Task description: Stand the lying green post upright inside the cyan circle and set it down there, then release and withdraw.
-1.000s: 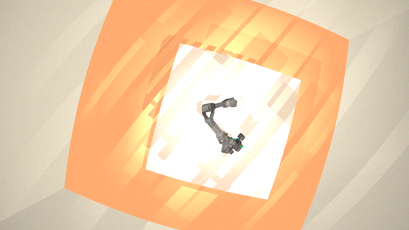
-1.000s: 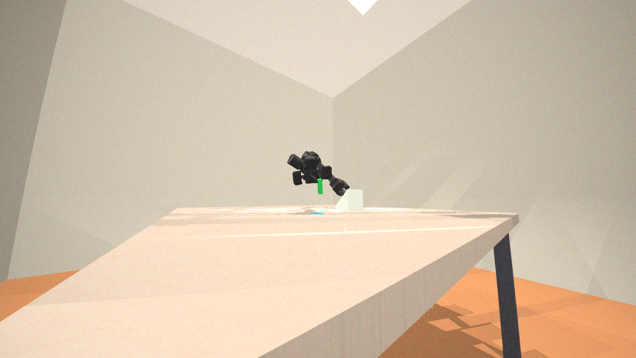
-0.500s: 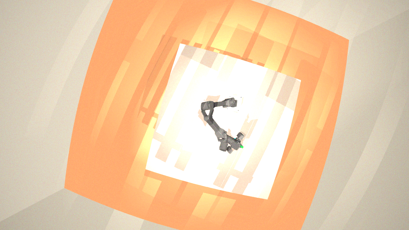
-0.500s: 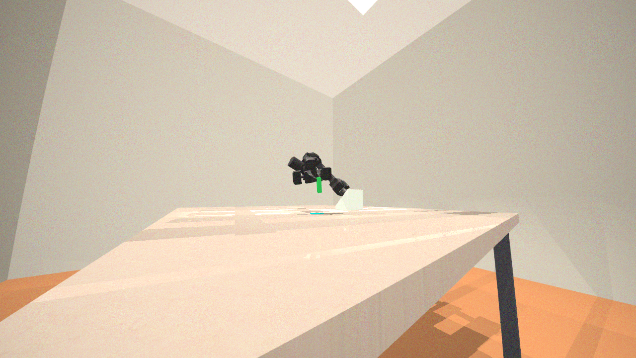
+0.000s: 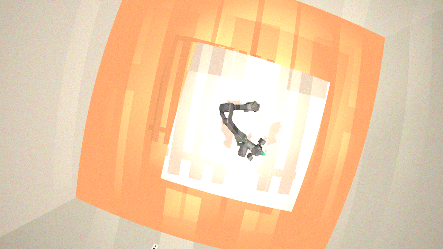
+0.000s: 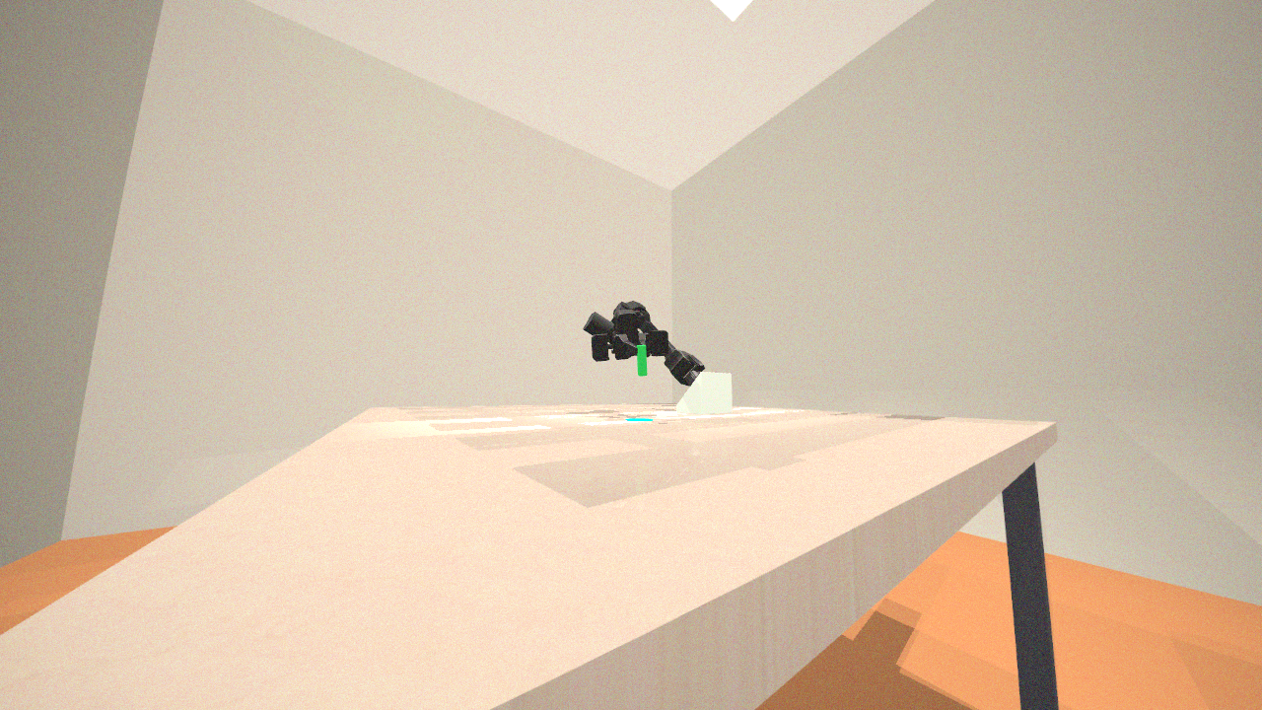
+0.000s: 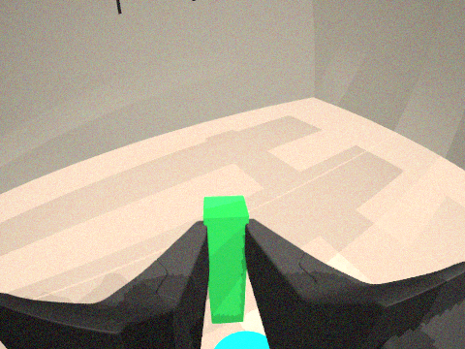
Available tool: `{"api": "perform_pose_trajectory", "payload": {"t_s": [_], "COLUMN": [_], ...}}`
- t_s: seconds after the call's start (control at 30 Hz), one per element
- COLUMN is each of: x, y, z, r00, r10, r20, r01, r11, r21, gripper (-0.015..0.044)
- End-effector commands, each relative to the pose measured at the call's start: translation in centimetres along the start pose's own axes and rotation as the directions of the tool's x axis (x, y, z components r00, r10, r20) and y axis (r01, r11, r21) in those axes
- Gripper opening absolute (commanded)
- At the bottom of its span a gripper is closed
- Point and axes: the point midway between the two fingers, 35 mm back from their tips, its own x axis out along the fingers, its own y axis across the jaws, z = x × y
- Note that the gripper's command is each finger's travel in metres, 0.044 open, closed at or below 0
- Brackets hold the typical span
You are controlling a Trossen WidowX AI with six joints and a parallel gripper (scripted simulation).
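The green post (image 5: 262, 153) (image 6: 642, 361) (image 7: 227, 267) is held close to upright, well above the table, as the exterior view shows. My gripper (image 6: 641, 344) (image 7: 225, 229) is shut on the post near its upper end. The cyan circle (image 6: 639, 420) (image 7: 244, 340) lies flat on the table below the post. In the wrist view the circle shows at the bottom edge, partly cut off and partly hidden by the right finger. In the top view the circle is hidden under the gripper.
The pale table (image 5: 198, 130) (image 6: 370, 547) (image 7: 160, 150) carries patches of light and shadow. The arm (image 5: 234, 130) reaches over it from its base. A pale block (image 6: 710, 394) stands at the arm's base in the exterior view. The orange floor (image 5: 108, 123) surrounds the table.
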Motion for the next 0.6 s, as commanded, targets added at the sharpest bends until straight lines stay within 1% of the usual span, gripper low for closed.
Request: {"api": "perform_pose_trajectory", "payload": {"t_s": [0.0, 0.57], "x": [-0.3, -1.6], "y": [0.2, 0.5], "z": [-0.1, 0.1], "r00": [1.0, 0.989], "r10": [-0.004, -0.044], "r20": [0.026, 0.138], "r01": [0.004, 0.056], "r11": [1.0, 0.995], "r21": [-0.014, -0.08], "gripper": [0.0023, 0.0023]}}
